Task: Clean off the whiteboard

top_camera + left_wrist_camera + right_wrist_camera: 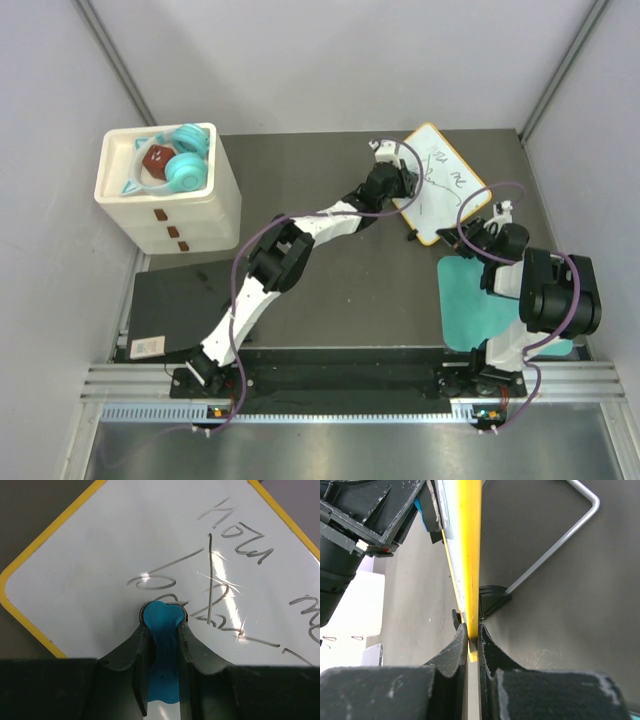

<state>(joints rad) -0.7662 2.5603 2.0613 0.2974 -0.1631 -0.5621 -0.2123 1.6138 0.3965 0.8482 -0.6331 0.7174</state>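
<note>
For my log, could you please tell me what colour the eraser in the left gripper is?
The eraser is bright blue, seen best in the left wrist view.

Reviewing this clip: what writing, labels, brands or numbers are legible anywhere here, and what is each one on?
whiteboard: dark marker handwriting, a loose scrawl seen at an angle; no word can be read with certainty.
white sticker on the dark panel at the near left: print too small to read.
No other text shows in any view.
</note>
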